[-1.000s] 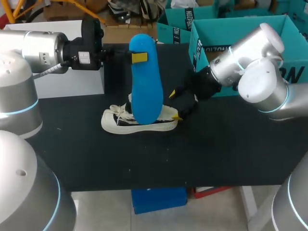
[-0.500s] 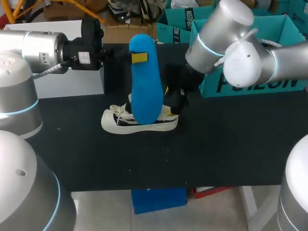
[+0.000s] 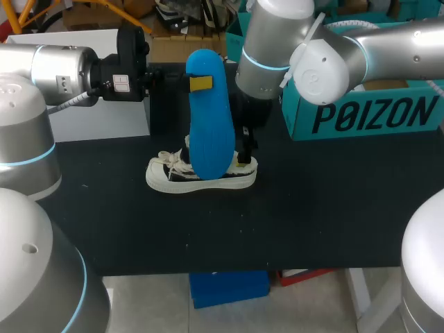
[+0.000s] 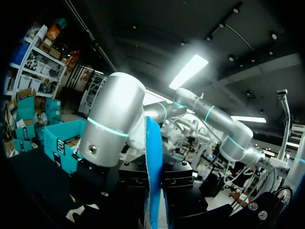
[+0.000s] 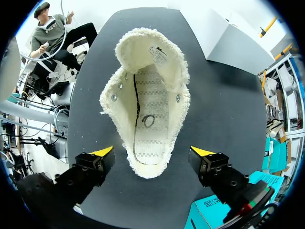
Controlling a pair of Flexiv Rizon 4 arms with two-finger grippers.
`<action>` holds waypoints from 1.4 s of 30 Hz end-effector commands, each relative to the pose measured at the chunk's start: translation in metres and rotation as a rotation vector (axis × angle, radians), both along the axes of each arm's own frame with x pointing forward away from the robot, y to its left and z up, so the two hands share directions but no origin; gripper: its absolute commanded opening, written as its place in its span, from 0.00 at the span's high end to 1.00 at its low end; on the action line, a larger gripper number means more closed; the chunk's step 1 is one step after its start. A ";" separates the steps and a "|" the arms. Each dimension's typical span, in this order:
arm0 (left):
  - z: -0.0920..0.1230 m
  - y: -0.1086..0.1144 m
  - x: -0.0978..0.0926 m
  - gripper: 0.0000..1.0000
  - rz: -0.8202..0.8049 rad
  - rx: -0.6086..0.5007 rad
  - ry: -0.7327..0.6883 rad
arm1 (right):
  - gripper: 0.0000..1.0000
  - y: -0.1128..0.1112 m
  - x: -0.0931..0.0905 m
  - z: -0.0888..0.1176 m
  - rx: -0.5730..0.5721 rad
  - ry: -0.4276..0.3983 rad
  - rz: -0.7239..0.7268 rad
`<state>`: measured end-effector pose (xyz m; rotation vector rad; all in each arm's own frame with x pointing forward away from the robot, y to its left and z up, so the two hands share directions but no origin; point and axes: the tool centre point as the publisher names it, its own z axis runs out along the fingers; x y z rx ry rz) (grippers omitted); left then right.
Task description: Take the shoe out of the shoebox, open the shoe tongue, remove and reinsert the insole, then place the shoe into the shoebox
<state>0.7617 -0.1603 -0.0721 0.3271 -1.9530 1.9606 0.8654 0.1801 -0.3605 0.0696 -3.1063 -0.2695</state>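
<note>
Blue foam insole [image 3: 210,132] stands upright, clamped in left gripper [image 3: 201,83]; frayed cream canvas shoe [image 3: 166,179] mid-table, toe toward left edge; right gripper [image 5: 152,152] spread, straddling heel, apart.

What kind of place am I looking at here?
Probably a robotics lab bench: a left arm and right arm over a black table, with a shoe, blue insole and teal shoebox.
</note>
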 end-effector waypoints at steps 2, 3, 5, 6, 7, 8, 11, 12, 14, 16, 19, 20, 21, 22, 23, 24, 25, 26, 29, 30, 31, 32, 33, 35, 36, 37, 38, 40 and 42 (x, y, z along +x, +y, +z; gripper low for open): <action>0.000 -0.001 -0.001 1.00 0.006 0.004 0.000 | 0.00 0.007 0.003 -0.004 -0.105 0.002 0.006; 0.000 -0.001 -0.001 1.00 0.006 0.004 0.000 | 0.00 0.008 0.003 -0.004 -0.103 0.003 0.007; 0.000 -0.001 -0.001 1.00 0.006 0.004 0.000 | 0.00 0.009 0.003 -0.005 -0.097 0.004 0.008; 0.000 -0.001 -0.001 1.00 0.006 0.004 0.000 | 0.00 0.009 0.003 -0.005 -0.095 0.004 0.009; 0.000 -0.001 -0.001 1.00 0.006 0.004 0.000 | 0.00 0.009 0.003 -0.005 -0.092 0.004 0.010; 0.000 -0.001 -0.001 1.00 0.006 0.004 0.000 | 0.00 0.010 0.003 -0.006 -0.090 0.004 0.010; 0.000 -0.001 -0.001 1.00 0.006 0.004 0.000 | 0.00 0.009 0.003 -0.006 -0.075 0.003 0.010; 0.000 -0.001 -0.001 1.00 0.006 0.004 0.000 | 0.00 0.009 0.003 -0.006 -0.073 0.003 0.010; 0.000 -0.001 -0.001 1.00 0.006 0.004 0.000 | 0.00 0.008 0.002 -0.007 -0.061 0.004 0.006; 0.000 -0.001 -0.001 1.00 0.006 0.004 0.000 | 0.00 0.006 0.001 -0.008 -0.047 0.006 0.004; 0.000 -0.001 -0.001 1.00 0.006 0.004 0.000 | 0.00 0.002 -0.001 -0.009 -0.018 0.007 -0.004; 0.000 -0.001 -0.001 1.00 0.006 0.004 0.000 | 0.00 0.000 -0.001 -0.010 -0.004 0.004 -0.006; 0.000 -0.001 -0.001 1.00 0.006 0.004 0.000 | 0.00 -0.001 -0.002 -0.010 0.005 0.001 -0.001; 0.000 -0.001 -0.001 1.00 0.006 0.004 0.000 | 0.00 -0.002 -0.003 -0.011 0.006 0.001 0.001; 0.000 -0.001 -0.001 1.00 0.006 0.004 0.000 | 0.00 -0.004 -0.003 -0.011 0.010 -0.003 -0.002; 0.000 -0.001 -0.001 1.00 0.006 0.004 0.000 | 0.00 -0.006 -0.003 -0.012 0.025 -0.007 -0.004; 0.000 -0.001 -0.001 1.00 0.006 0.004 0.000 | 0.00 -0.007 -0.004 -0.012 0.040 -0.009 -0.004; 0.000 -0.001 -0.001 1.00 0.006 0.004 0.000 | 0.00 -0.009 -0.004 -0.013 0.050 -0.013 -0.011; 0.000 -0.001 -0.001 1.00 0.006 0.004 0.000 | 0.00 -0.014 -0.005 -0.014 0.084 -0.023 -0.022; 0.000 -0.001 -0.001 1.00 0.006 0.004 0.000 | 0.00 -0.015 -0.006 -0.015 0.096 -0.027 -0.026; 0.000 -0.001 -0.001 1.00 0.006 0.004 0.000 | 0.00 -0.017 -0.006 -0.015 0.117 -0.032 -0.032; 0.000 -0.001 -0.001 1.00 0.006 0.004 0.000 | 0.00 -0.018 -0.006 -0.016 0.136 -0.036 -0.037; 0.000 -0.001 -0.001 1.00 0.006 0.004 0.000 | 0.00 -0.019 -0.007 -0.016 0.149 -0.041 -0.041; 0.000 -0.001 -0.001 1.00 0.006 0.004 0.000 | 0.00 -0.023 -0.007 -0.018 0.178 -0.053 -0.051; 0.000 -0.001 -0.001 1.00 0.006 0.004 0.000 | 0.00 -0.024 -0.007 -0.019 0.194 -0.065 -0.056; 0.000 -0.001 -0.001 1.00 0.006 0.004 0.000 | 0.00 -0.024 -0.007 -0.020 0.211 -0.072 -0.061; 0.000 -0.001 -0.001 1.00 0.006 0.004 0.000 | 0.00 -0.024 -0.007 -0.022 0.230 -0.080 -0.066; 0.000 -0.001 -0.001 1.00 0.006 0.004 0.000 | 0.00 -0.026 -0.007 -0.025 0.264 -0.090 -0.074; 0.000 -0.001 -0.001 1.00 0.006 0.004 0.000 | 0.00 -0.027 -0.006 -0.029 0.290 -0.095 -0.078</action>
